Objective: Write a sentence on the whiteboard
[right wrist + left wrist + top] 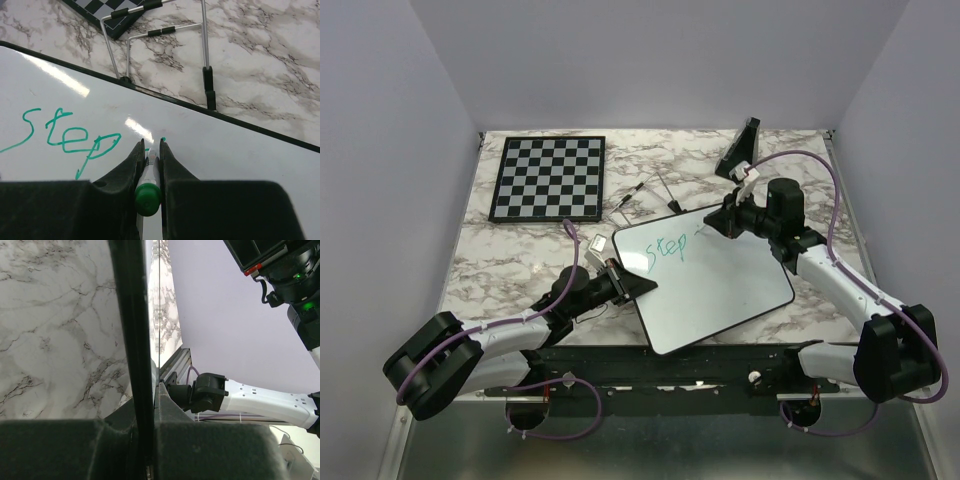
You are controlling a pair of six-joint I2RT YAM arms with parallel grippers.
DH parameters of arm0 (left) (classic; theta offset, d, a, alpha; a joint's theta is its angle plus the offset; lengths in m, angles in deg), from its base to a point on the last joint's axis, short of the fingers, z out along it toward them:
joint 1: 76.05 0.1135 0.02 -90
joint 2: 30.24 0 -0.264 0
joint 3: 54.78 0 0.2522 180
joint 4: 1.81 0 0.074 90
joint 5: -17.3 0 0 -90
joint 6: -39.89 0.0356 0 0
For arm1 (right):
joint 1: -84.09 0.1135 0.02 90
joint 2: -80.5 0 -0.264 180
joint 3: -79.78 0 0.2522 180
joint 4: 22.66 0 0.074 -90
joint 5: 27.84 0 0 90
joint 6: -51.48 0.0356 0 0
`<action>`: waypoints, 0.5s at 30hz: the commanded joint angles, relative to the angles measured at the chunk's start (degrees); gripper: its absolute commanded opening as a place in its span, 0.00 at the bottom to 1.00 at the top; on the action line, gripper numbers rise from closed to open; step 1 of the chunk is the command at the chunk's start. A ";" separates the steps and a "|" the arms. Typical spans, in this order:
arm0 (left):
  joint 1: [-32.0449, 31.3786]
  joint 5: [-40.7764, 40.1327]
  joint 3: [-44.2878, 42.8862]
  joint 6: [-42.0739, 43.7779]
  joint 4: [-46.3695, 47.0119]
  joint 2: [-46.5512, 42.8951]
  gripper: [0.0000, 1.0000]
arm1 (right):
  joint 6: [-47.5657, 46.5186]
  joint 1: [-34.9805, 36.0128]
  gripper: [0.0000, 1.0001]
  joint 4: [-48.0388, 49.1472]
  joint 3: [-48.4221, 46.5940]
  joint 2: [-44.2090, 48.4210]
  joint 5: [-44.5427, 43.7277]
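The whiteboard (720, 285) lies on the counter (510, 265), and the left claw (642, 287) is clamped on its left rim. The right claw (148, 147), nearer the writing, is clamped on a green marker (148, 192). Its tip probably touches the board just right of the sentence (65, 135), so far "Step". Bare board continues rightward.

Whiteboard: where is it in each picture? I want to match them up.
Top external: the whiteboard lies tilted in the middle.
Left wrist: only its black rim shows, edge-on, a tall dark bar pinched by the left gripper.
Right wrist: it fills the lower half, with green writing.
Shared landmark: the marble table, seen in all three views.
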 commanded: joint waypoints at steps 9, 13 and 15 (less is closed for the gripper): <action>-0.51 -1.18 0.76 4.73 2.25 -0.08 0.00 | -0.98 0.27 0.01 -1.79 -1.61 -0.59 -1.68; -0.42 -1.26 0.68 4.90 1.63 -0.61 0.00 | -3.79 0.27 0.01 -6.36 -3.28 -0.85 3.77; -0.51 -1.26 0.59 4.99 1.46 -0.87 0.00 | -5.11 0.27 0.01 -8.64 -3.98 -0.94 5.53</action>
